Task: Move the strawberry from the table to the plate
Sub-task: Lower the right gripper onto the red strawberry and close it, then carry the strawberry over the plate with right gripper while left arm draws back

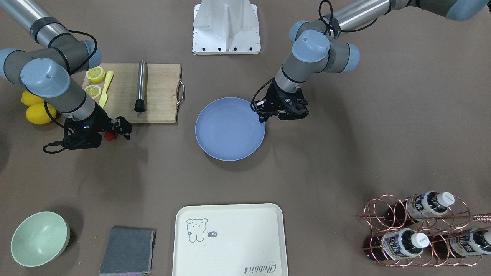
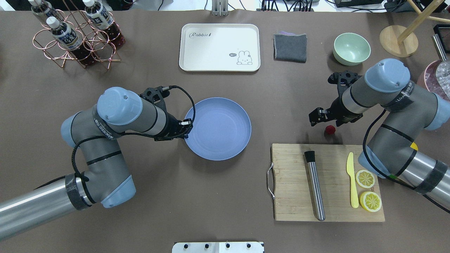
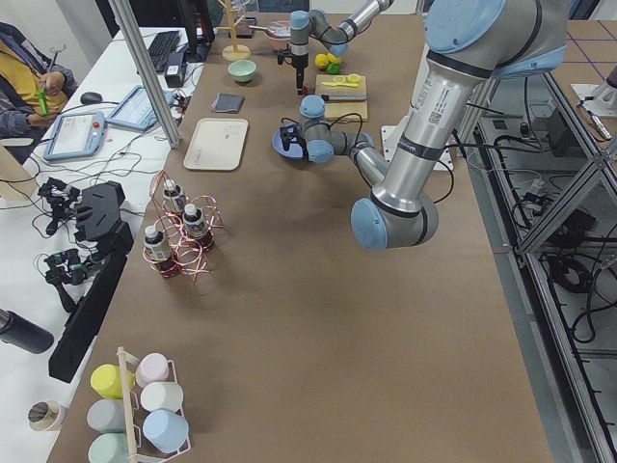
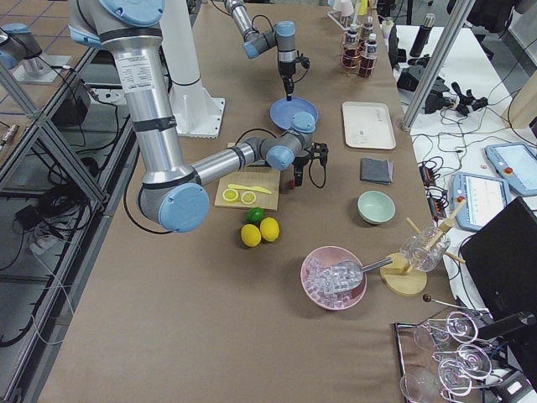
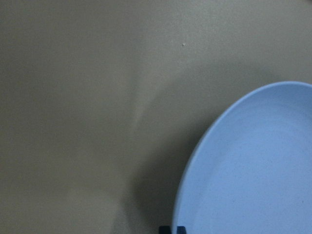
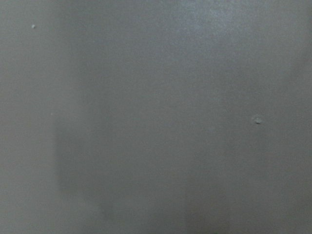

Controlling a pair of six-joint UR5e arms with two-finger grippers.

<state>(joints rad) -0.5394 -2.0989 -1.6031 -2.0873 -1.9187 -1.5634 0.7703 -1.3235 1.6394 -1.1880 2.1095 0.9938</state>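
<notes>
The strawberry point(image 1: 110, 136) point(image 2: 329, 129), small and dark red, lies on the brown table point(image 2: 225, 196) just off the far edge of the wooden cutting board. My right gripper point(image 2: 332, 117) hangs pointing down right beside it; its fingers are wide open, and the right wrist view holds only bare table. The blue plate point(image 2: 218, 128) point(image 1: 230, 128) point(image 5: 253, 170) sits empty mid-table. At the plate's rim my left gripper point(image 2: 185, 130) point(image 1: 262, 118) is shut, its tips close together at the bottom of the left wrist view.
The cutting board point(image 2: 291, 175) carries a metal muddler point(image 2: 314, 186), a yellow knife point(image 2: 351, 179) and lemon halves point(image 2: 365, 178). Whole lemons point(image 1: 36, 107) lie beside it. A mint bowl point(image 2: 351, 48), grey cloth point(image 2: 290, 47), cream tray point(image 2: 219, 47) and bottle rack point(image 2: 75, 35) line the far edge.
</notes>
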